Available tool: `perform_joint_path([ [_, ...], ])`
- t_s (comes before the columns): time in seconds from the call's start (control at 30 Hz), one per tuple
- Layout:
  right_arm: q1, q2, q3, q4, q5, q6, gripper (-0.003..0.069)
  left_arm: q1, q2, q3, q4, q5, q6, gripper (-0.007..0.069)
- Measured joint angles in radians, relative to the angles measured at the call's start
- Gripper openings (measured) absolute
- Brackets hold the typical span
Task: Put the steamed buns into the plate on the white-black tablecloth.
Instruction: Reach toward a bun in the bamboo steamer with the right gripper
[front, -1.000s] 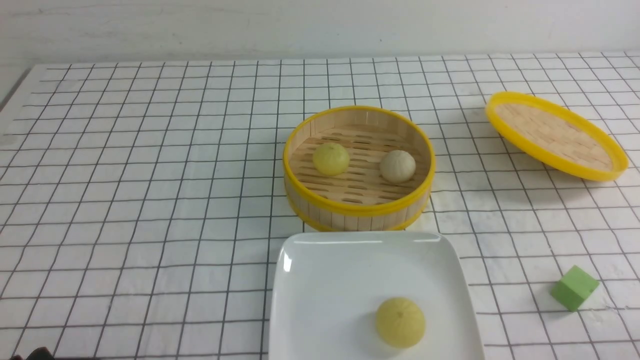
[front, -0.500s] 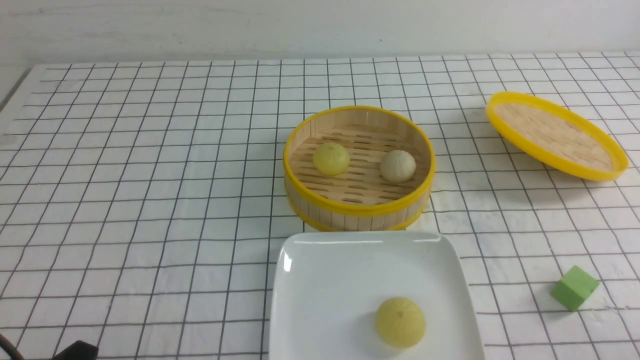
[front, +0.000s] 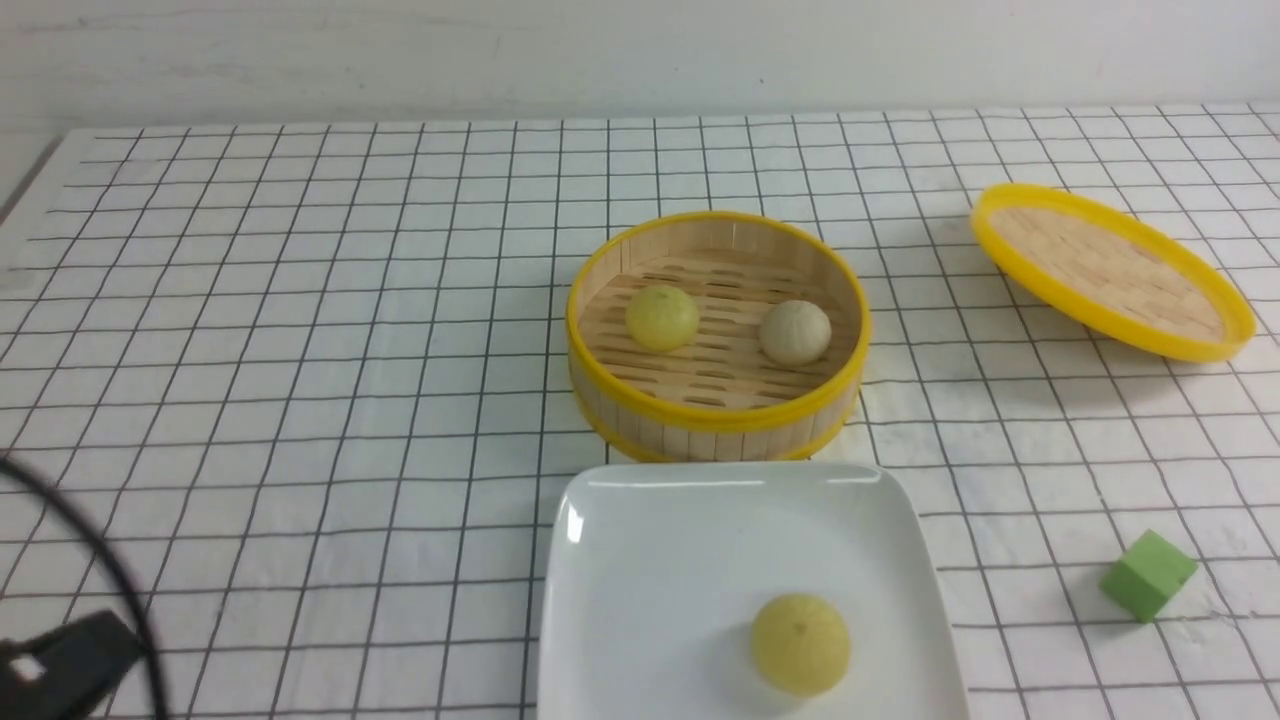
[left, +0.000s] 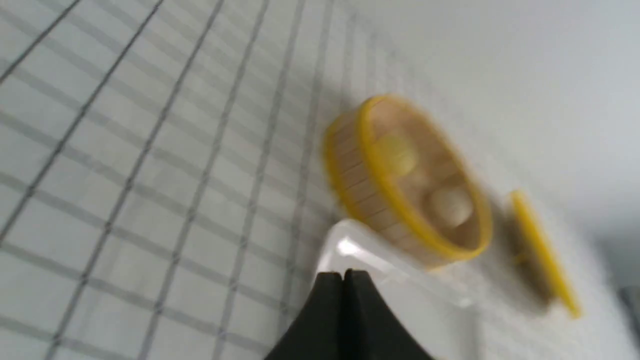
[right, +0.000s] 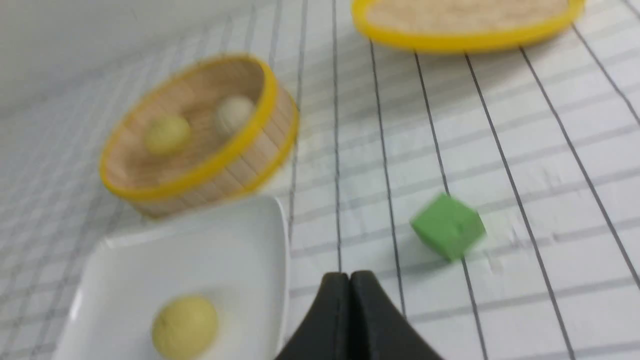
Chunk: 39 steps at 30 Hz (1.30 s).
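cloth: the white-black tablecloth (front: 300, 350) is white fabric with a thin black grid, a bit wrinkly in spots, and everything sits on it
plate: the plate (front: 600, 560) is glossy white, square with rounded corners and a raised rim, closest to me and just in front of the steamer; can't tell if the two actually touch
bun on plate: one pale yellow steamed bun (front: 800, 644), a smooth dome with a tiny dimple on top, sits on the near part of the plate, a little right of middle
buns not on plate: the second pale yellow bun (front: 662, 318) is on the left of the steamer floor and the off-white bun (front: 795, 332) on the right, apart from each other
steamer: the bamboo steamer (front: 715, 415) is round and open, with a slatted wood wall and floor and shiny yellow bands at the rim and base
lid: the bamboo lid (front: 1110, 270), a woven disc with a yellow rim, lies off to the back right and looks tilted
cube: the green cube (front: 1148, 575) is matte and sits at an angle on the cloth, right of the plate
left pincer: my left pincer (left: 343, 274) is a black wedge, tips clenched together on nothing; its camera is blurry and faces the plate corner and steamer
left arm: the front view only shows a dark chunk of my left arm (front: 60, 665) and a looping black cable (front: 100, 560) at the near left corner
right pincer: my right pincer (right: 350, 275) has the same black wedge shape, clenched and empty, above the cloth near the plate edge and cube, out of the front view
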Motion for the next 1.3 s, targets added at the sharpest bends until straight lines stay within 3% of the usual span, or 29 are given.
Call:
perform_joint_path([
  [0.1, 0.0, 0.153, -0.069, 0.015, 0.116, -0.01, 0.0001, 0.0, 0.135, -0.036, 0.061, 0.101, 0.003, 0.0002],
  [0.17, 0.0, 0.314, -0.099, 0.114, 0.167, -0.089, 0.0001, 0.0, 0.277, -0.068, 0.083, 0.161, 0.012, 0.0002],
  [0.27, 0.0, 0.428, -0.103, 0.301, 0.184, -0.253, 0.0005, 0.0, 0.378, -0.094, 0.084, 0.173, 0.04, 0.0002],
  [0.37, 0.0, 0.601, -0.106, 0.62, 0.219, -0.601, 0.0006, 0.0, 0.488, -0.121, 0.082, 0.176, 0.104, 0.0003],
  [0.43, 0.0, 0.648, -0.109, 0.721, 0.231, -0.705, 0.0007, 0.0, 0.517, -0.123, 0.074, 0.175, 0.131, 0.0004],
  [0.47, 0.014, 0.708, -0.116, 0.827, 0.233, -0.814, 0.0008, 0.0, 0.543, -0.124, 0.057, 0.175, 0.161, 0.0006],
  [0.6, 0.092, 0.834, -0.18, 0.887, 0.201, -0.904, 0.0008, 0.0, 0.571, -0.127, 0.016, 0.175, 0.218, 0.0015],
  [0.73, 0.234, 1.016, -0.361, 0.739, 0.08, -0.819, 0.0009, 0.0, 0.577, -0.127, -0.016, 0.174, 0.258, 0.0026],
  [0.77, 0.28, 1.098, -0.441, 0.626, 0.022, -0.742, 0.0012, 0.0, 0.577, -0.127, -0.018, 0.174, 0.261, 0.0032],
  [0.87, 0.31, 1.172, -0.538, 0.514, -0.033, -0.649, 0.0022, 0.0, 0.577, -0.127, -0.018, 0.174, 0.264, 0.0036],
  [0.93, 0.342, 1.283, -0.675, 0.344, -0.065, -0.54, 0.0051, 0.0, 0.577, -0.127, -0.019, 0.174, 0.265, 0.0043],
  [1.1, 0.372, 1.497, -0.945, 0.083, -0.078, -0.356, 0.019, 0.0, 0.577, -0.127, -0.02, 0.174, 0.268, 0.0054],
  [1.3, 0.374, 1.657, -1.129, -0.054, -0.165, -0.31, 0.0344, 0.0, 0.577, -0.127, -0.02, 0.174, 0.268, 0.0059],
])
